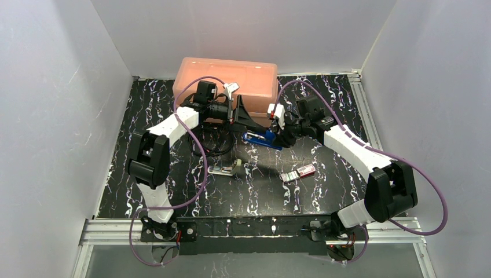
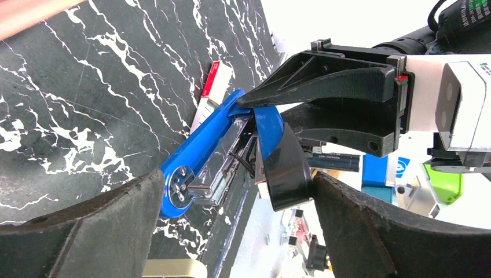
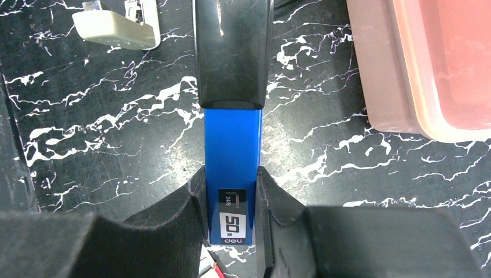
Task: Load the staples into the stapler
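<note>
The blue stapler (image 1: 259, 138) is held hinged open in the air just in front of the pink bin. My right gripper (image 1: 280, 135) is shut on its blue top arm (image 3: 231, 150), clamping it from both sides near the "50" label. The arm's black tip (image 3: 231, 52) points away. In the left wrist view, the stapler's blue base (image 2: 202, 145) and raised black-capped arm (image 2: 284, 165) form a V. My left gripper (image 2: 237, 194) is open wide around the open end, with its fingers (image 2: 394, 231) close to or touching it. The pink-red staples box (image 1: 299, 172) lies on the table to the right, untouched; it also shows in the left wrist view (image 2: 215, 81).
A pale second stapler (image 1: 223, 169) lies on the table, near left of the blue one, and shows in the right wrist view (image 3: 116, 28). A large pink lidded bin (image 1: 226, 81) stands at the back. Grey walls enclose the black marbled table (image 1: 173, 191).
</note>
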`<action>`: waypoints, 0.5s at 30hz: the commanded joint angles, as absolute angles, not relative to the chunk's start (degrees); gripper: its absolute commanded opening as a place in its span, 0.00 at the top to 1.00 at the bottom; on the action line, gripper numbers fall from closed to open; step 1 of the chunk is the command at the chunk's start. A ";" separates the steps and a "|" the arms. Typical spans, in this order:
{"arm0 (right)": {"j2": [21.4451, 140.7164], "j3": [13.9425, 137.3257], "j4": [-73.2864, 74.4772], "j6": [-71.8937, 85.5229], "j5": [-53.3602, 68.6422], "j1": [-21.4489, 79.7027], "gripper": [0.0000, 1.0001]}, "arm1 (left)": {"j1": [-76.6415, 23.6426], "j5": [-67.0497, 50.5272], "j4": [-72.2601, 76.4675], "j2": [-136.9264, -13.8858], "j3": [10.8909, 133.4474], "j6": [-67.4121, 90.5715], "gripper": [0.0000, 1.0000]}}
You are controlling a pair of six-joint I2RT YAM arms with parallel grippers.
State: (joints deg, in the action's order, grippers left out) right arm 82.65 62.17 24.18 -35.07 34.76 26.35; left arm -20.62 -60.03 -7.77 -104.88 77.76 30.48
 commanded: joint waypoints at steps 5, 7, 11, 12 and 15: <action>79.00 64.39 22.68 -35.95 37.24 26.17 0.99 | -18.38 -62.03 -8.24 -105.75 79.65 30.78 0.03; 79.03 62.84 21.51 -36.62 34.53 26.03 0.99 | -18.09 -61.03 -9.24 -105.38 79.69 29.17 0.03; 79.89 59.23 18.36 -38.33 30.33 25.98 0.99 | -17.48 -58.38 -11.99 -104.49 79.79 24.73 0.03; 80.44 58.41 17.46 -38.82 29.65 25.95 0.99 | -17.49 -57.77 -12.85 -104.30 79.92 23.51 0.03; 82.13 56.12 15.24 -39.87 27.85 25.94 0.99 | -17.40 -55.99 -14.78 -103.59 79.99 19.99 0.03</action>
State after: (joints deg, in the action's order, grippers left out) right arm 82.13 57.98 21.89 -37.56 29.80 26.26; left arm -17.98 -58.78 -10.11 -105.82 78.32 25.50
